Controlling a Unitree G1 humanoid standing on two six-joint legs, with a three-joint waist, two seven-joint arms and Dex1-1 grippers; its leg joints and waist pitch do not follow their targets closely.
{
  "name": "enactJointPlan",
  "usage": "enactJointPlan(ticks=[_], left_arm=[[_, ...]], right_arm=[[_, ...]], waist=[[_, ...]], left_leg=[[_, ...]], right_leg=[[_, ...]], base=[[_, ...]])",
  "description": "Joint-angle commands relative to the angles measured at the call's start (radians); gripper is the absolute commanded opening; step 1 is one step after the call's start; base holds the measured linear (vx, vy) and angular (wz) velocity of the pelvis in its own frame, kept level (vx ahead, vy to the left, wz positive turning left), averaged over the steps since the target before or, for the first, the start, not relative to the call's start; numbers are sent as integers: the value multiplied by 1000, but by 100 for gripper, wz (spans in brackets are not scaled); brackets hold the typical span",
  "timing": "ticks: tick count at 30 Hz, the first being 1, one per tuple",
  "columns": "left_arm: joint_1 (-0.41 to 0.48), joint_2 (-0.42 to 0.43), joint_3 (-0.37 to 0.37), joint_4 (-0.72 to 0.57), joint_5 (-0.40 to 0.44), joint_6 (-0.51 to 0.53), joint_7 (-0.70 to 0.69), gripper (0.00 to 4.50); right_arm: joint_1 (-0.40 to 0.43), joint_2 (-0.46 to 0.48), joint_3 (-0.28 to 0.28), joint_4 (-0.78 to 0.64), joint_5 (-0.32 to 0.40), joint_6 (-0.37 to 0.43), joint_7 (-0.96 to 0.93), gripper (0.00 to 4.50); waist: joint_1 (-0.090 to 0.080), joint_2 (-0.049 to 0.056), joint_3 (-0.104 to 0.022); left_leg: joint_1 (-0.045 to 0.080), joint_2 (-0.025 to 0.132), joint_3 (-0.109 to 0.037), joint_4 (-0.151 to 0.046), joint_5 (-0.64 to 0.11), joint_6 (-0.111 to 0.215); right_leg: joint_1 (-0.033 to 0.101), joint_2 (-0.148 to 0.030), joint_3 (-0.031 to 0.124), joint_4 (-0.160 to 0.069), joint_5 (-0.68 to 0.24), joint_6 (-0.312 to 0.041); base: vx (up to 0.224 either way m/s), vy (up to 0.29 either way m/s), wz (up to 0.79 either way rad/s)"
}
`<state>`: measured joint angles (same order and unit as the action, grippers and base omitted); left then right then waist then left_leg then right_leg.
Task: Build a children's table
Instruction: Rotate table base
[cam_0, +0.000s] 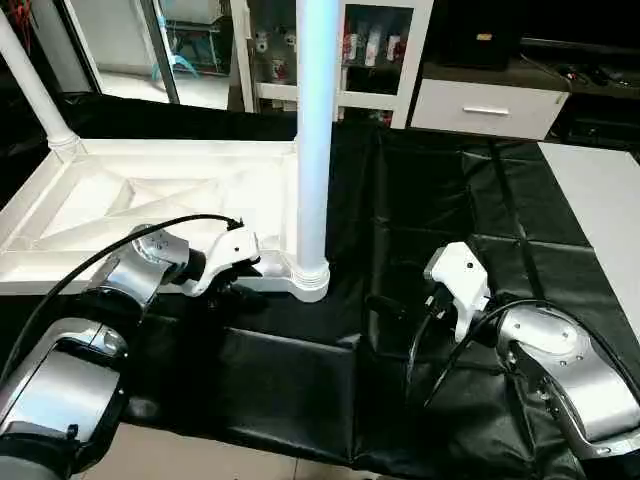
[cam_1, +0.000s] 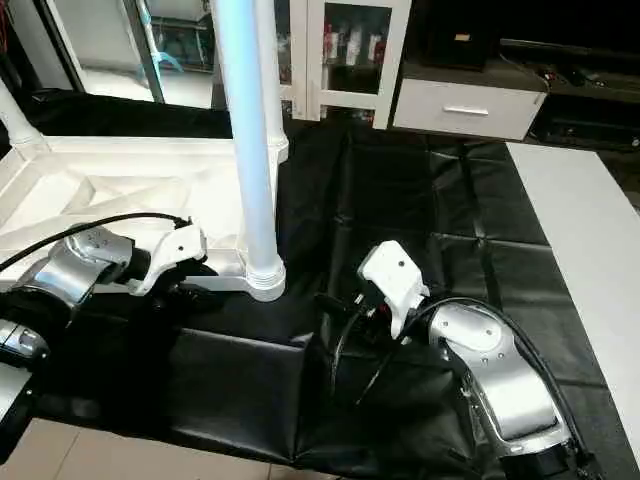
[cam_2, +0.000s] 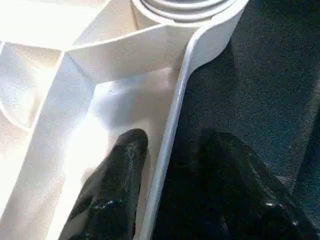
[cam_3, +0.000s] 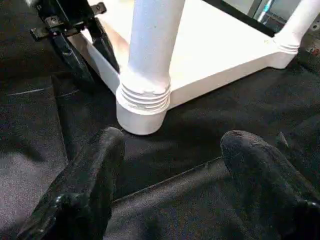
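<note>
- Tabletop (cam_0: 150, 200) lies upside down on the black surface (cam_0: 450, 200), one leg (cam_0: 312, 150) upright in its near corner socket.
- Left gripper (cam_2: 165, 175) straddles the near rim, partly closed, grip uncertain.
- Right gripper (cam_3: 170, 165) hangs open, empty, beside that leg.

Silver forearms (cam_0: 60, 385) carry white wrist housings (cam_0: 458, 280); black cables (cam_0: 90, 262) loop alongside; glossy black fingers (cam_3: 85, 185) tip each gripper.
</note>
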<state>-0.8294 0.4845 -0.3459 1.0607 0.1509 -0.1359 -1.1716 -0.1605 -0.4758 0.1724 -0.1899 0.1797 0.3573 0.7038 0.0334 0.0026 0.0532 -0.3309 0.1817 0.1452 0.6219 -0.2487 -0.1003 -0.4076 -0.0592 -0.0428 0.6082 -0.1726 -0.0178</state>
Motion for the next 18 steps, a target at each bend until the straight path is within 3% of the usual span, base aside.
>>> enactJointPlan(ticks=[1,2,8,18], left_arm=[[-21,-6,16,14,8,-13,9,191],[-25,-9,16,23,10,-18,13,167],[-36,-13,19,54,16,-41,29,147],[-48,-16,18,88,33,-58,32,51]], right_arm=[[-1,-8,6,-18,-14,-13,4,343],[0,-10,6,-18,-14,-14,5,343],[-1,-13,2,-17,-13,-16,7,343],[5,-16,11,-32,6,-11,29,343]], waist=[[0,8,-57],[0,7,-57],[0,8,-57],[0,10,-59]], left_leg=[[-14,35,0,-89,-122,24],[-14,35,-1,-90,-123,24],[-14,36,-1,-91,-127,24],[-15,36,-2,-90,-108,30]], right_leg=[[69,-73,50,-67,-162,-246],[69,-73,51,-68,-167,-244],[69,-74,51,-69,-177,-240],[72,-74,51,-65,-127,-252]], base=[[0,0,0],[0,0,0],[0,0,0],[0,0,0]])
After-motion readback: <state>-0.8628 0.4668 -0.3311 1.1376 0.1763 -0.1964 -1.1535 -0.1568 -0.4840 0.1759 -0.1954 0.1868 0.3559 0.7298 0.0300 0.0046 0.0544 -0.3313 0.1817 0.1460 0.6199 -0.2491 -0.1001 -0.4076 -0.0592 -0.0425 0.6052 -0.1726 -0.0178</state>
